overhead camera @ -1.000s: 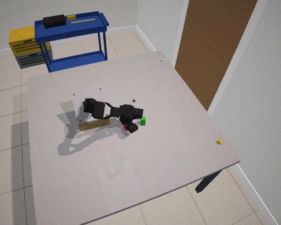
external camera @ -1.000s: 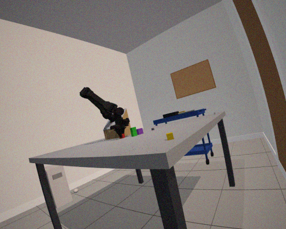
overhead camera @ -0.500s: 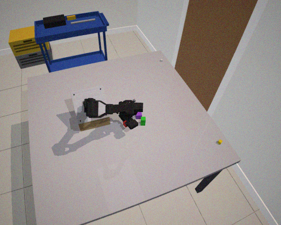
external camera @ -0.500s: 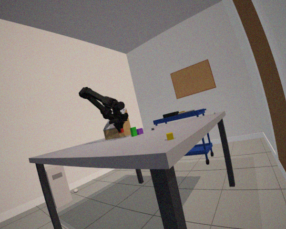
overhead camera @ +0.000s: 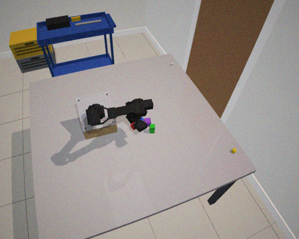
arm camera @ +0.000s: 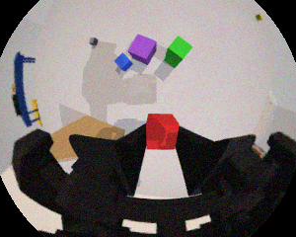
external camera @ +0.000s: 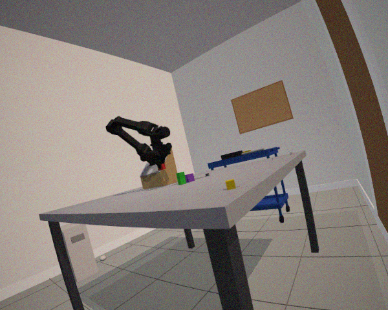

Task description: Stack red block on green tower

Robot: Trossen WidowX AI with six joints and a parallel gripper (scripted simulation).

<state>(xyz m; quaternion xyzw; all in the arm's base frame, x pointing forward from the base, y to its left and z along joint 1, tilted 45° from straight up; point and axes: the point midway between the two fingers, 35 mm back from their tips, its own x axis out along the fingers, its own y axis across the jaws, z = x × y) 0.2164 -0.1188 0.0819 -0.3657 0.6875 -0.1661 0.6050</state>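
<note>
Now clamped between the gripper (arm camera: 163, 158) fingers — the red block (arm camera: 163, 130), pinched at its sides and carried clear of the table (overhead camera: 170, 159), as seen from the exterior view where it hangs under the wrist above the surface. Relative to the green tower (overhead camera: 152, 128): red block (overhead camera: 132, 125) just beside it on the arm-base side and higher up, not touching; purple block (overhead camera: 147, 121) close behind the tower, toward the blue cart (overhead camera: 74, 28); small blue block (arm camera: 123, 61) just past the purple one, partly hidden under the arm from above; yellow block (overhead camera: 233, 150) well apart, near the table edge. Green tower upright on the table, standing alone. Tan box (overhead camera: 100, 131) at the arm's base, farther from the tower than the red block.
</note>
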